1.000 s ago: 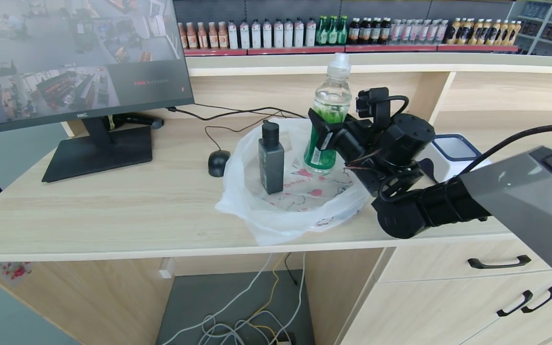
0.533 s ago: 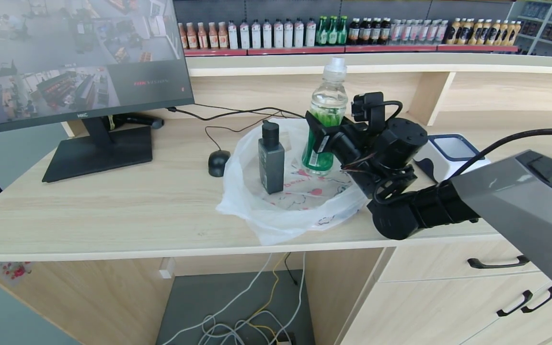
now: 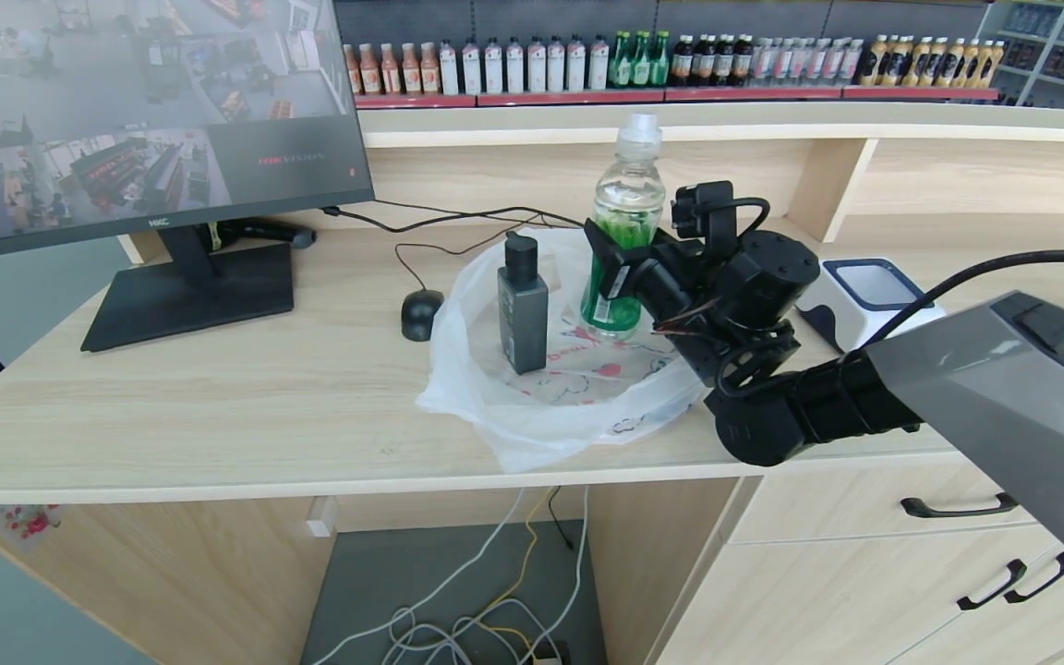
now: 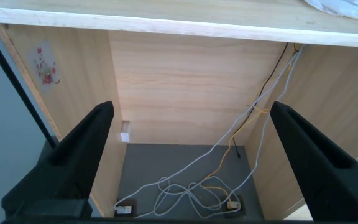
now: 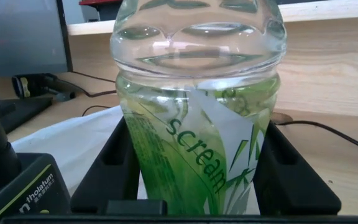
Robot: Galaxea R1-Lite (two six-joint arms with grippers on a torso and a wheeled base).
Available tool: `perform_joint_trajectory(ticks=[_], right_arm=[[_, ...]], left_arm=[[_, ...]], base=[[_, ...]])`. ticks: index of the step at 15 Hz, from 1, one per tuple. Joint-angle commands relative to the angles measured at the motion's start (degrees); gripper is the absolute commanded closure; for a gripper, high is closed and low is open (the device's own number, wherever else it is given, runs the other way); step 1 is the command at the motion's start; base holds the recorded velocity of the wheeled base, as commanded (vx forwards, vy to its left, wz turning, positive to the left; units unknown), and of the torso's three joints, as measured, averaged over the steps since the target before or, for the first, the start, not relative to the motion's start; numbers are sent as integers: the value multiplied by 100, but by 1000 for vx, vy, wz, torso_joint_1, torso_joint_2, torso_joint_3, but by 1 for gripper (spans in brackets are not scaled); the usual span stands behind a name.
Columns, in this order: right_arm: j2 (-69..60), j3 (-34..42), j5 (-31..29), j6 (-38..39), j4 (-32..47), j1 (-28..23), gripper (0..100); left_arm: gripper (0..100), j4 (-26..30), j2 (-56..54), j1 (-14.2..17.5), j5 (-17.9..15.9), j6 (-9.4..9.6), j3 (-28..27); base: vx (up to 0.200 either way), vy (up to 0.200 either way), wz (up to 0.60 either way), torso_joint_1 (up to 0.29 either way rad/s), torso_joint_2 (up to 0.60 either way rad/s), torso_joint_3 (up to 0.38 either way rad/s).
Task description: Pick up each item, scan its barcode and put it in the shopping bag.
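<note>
A clear drink bottle with a green label and white cap stands upright over the white shopping bag, which lies spread on the counter. My right gripper is shut on the bottle's body; in the right wrist view the bottle sits between the black fingers. A dark grey bottle with a black cap stands upright on the bag, left of the green one. My left gripper is open, higher than the counter top, holding nothing.
A white barcode scanner sits right of the bag. A black mouse and a monitor on its stand occupy the left of the counter. Cables hang under the counter. Drawers are at the lower right.
My right gripper has carried the green-label bottle a little left and down toward the bag. The grey bottle and bag have not moved.
</note>
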Motion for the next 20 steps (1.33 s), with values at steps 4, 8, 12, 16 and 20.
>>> perform_joint_trajectory(ticks=[4,8,12,16,20], right_arm=[[-14,124,3,1,11,30,0],[-22,80,3,1,-165,74,0],[-49,115,3,10,-402,83,0],[-312,775,-14,1,-1026,83,0],[-646,1662,-41,-8,-1632,83,0]], left_arm=[[0,0,1,1,1,-1,0],[0,0,1,1,1,-10,0],[0,0,1,1,1,-10,0],[0,0,1,1,1,-10,0],[0,0,1,1,1,-10,0]], base=[[0,0,0,0,0,0],[0,0,0,0,0,0],[0,0,0,0,0,0],[0,0,0,0,0,0],[0,0,0,0,0,0]])
